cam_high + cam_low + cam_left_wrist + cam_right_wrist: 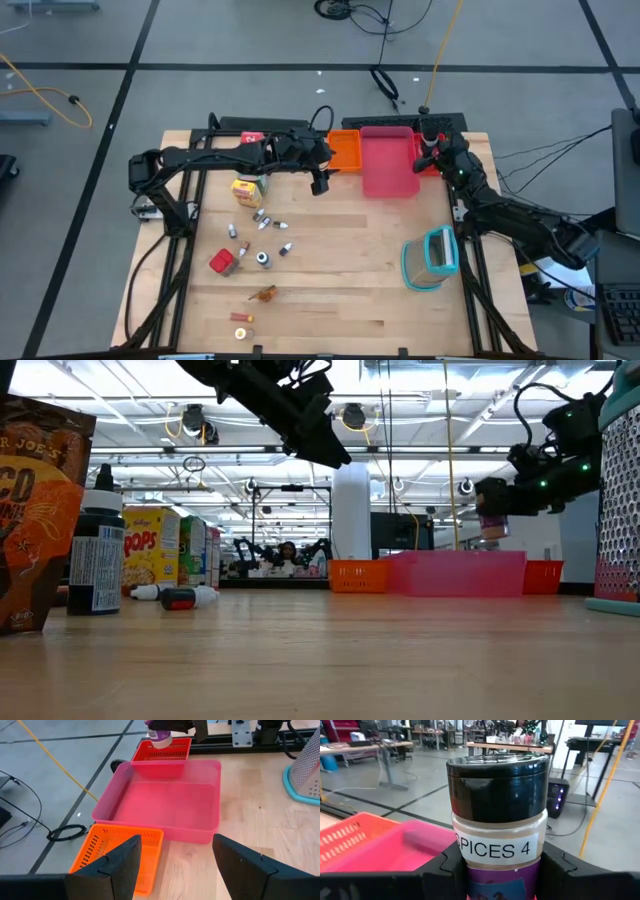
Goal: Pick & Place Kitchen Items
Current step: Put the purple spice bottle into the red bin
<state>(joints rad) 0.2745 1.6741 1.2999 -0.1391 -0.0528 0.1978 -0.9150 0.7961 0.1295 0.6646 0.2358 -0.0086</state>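
Note:
My right gripper [502,876] is shut on a small spice jar [497,800] with a black cap and a label reading "SPICES 4". It holds the jar in the air over the red tray [162,751] at the table's far right. My left gripper [175,865] hangs open and holds nothing, above the table just left of the orange tray [117,851]. More kitchen items lie at the left: a yellow carton [247,190], small bottles [265,222], a red cube [222,262] and orange-brown bits [263,293]. My right gripper pinches the jar's body at its labelled band [495,851], just under the black cap, between its two fingers [445,870]. The fingers lie level and point toward the table's far edge. The jar stands upright and lifted clear, with its lower end [160,741] above the red tray.
A metal box grater with a teal base lies on the table's near right. A red carton [252,140] sits at the far left by the frame. Cartons and a dark-capped bottle [97,550] show at the left of the low view. Bare wood lies across the middle.

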